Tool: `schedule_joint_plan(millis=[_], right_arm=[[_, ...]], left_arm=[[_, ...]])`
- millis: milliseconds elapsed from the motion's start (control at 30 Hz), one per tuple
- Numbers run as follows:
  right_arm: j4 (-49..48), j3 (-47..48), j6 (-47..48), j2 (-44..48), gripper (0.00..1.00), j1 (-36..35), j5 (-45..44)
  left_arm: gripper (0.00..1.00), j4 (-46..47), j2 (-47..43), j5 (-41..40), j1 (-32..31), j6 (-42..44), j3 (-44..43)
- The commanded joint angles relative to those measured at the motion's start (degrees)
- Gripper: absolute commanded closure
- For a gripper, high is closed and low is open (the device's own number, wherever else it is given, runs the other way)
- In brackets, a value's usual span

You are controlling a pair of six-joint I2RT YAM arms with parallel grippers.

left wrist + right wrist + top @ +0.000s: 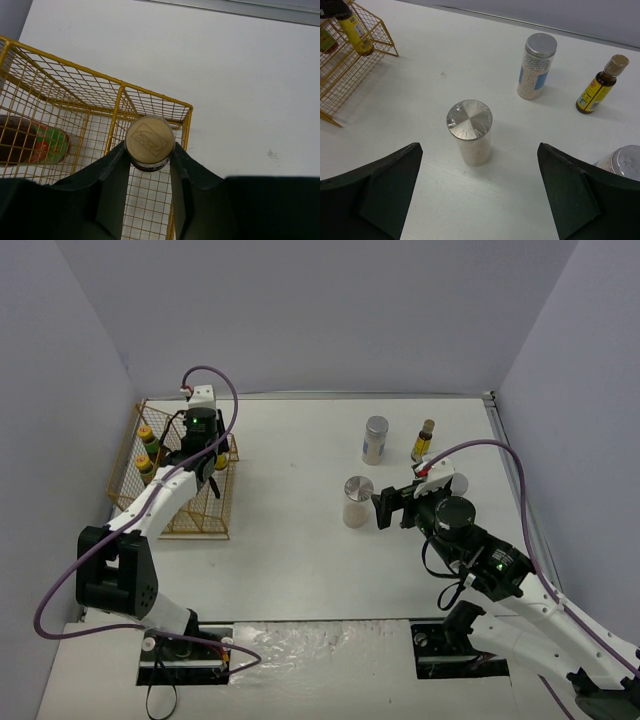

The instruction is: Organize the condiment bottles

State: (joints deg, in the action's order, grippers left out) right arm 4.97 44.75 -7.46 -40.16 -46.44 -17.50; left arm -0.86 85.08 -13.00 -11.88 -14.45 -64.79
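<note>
Closest to my left wrist camera, my left gripper (148,154) is clenched on the held slim bottle (149,141), its round tan cap pinched between both dark fingers. That bottle hangs inside the gold wire rack (156,99), by the rack's far right corner; whether its base touches the rack floor I cannot tell. Along the rack's left side stand the far sauce bottle (147,437) and the near sauce bottle (146,468), both yellow-capped. The rack sits at the left of the white table (290,560).

My right gripper (477,146) is released, fingers spread wide, high over the table's right half. Just to its left, untouched, stands the middle jar (470,131), silver lid up. Farther back stand the far jar (537,67) and, right of that, the free slim bottle (596,89), near each other but apart. The third jar (623,163) stands just beside one finger, on its far side.
</note>
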Motion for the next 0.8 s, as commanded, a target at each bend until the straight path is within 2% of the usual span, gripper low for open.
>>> schedule_joint_plan(millis=[0, 200, 267, 767], right_arm=[[-4.36, 0.33, 0.01, 0.04, 0.04, 0.38, -0.34], [-4.36, 0.25, 0.06, -0.42, 0.04, 0.38, -0.26], [-4.37, 0.26, 0.08, -0.64, 0.04, 0.38, -0.26], [-4.36, 2.82, -0.03, -4.40, 0.03, 0.36, -1.93]], left_arm=[[1.00, 9.93, -0.74, 0.01, 0.65, -1.59, -1.23], [1.00, 11.67, 0.48, 0.25, 0.95, -2.08, -0.54], [0.97, 12.19, 0.94, 0.28, 1.17, -2.35, -0.23], [0.42, 7.56, 0.70, 1.51, 1.33, -3.42, -1.90]])
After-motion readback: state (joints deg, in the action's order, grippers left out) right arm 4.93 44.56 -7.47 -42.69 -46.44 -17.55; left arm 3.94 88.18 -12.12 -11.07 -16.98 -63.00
